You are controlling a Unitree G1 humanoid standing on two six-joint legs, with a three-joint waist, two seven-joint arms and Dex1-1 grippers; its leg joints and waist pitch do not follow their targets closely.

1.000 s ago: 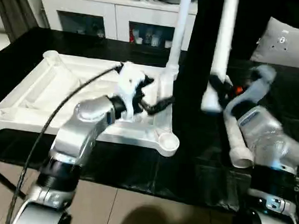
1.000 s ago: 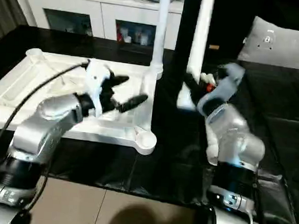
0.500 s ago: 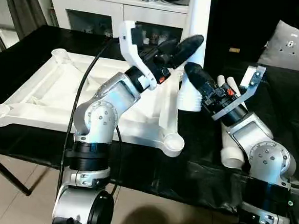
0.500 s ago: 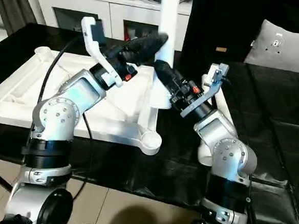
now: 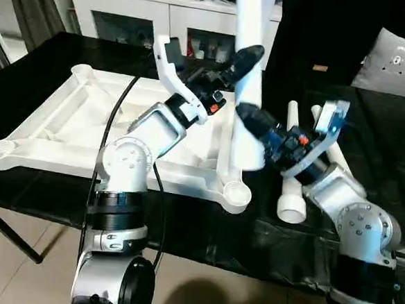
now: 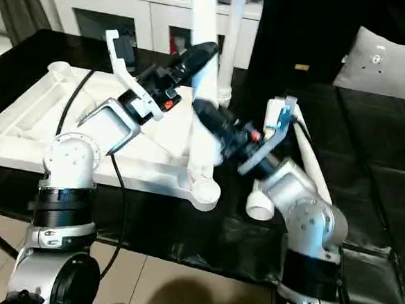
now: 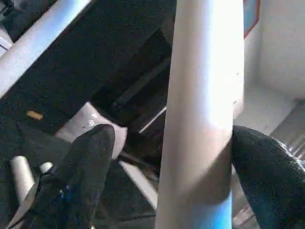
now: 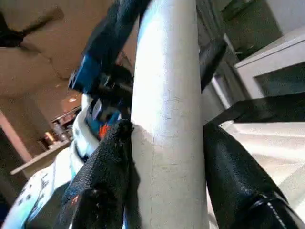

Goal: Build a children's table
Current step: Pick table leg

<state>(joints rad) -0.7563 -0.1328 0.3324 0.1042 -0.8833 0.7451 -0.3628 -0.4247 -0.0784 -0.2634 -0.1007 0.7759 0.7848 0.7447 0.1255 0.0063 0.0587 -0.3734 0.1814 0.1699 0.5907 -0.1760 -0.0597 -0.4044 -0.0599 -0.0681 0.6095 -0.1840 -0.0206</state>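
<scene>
— Seeing the held leg [image 5: 248,79] carried leftward since a second ago, now tilting beside the right rim of the white top panel [image 5: 51,131], thick end hanging just above that rim. Also seeing both silver arms turned up toward it.

— Agreeing. Watching the right fingers [image 8: 102,181] clamping that leg low down, pressing on it from both sides. Finding the left fingers [image 7: 90,162] higher up, straddling the same leg, spread apart, one of them standing off it with a gap.

— Looking for writing now. Spotting a small mark [image 5: 396,62] on the grey cushion [image 5: 382,74] at the far right. Failing at reading it, being too small.

— Turning to the surface. Noting the panel lying upside down, ribs up, on the black tabletop [image 5: 28,63], with the near-right corner socket [image 5: 236,194] gaping empty. Seeing a second leg [image 6: 231,43] standing upright in the far-right socket. Counting two loose legs [image 5: 289,172] lying on the tabletop to the right of the panel, close by the right arm.

— Taking in the room: a white cabinet [image 5: 122,7] with glass doors standing behind the tabletop, a dark curtain [image 5: 25,0] hanging at the left, a pale tiled floor [image 5: 14,264] showing below.
</scene>
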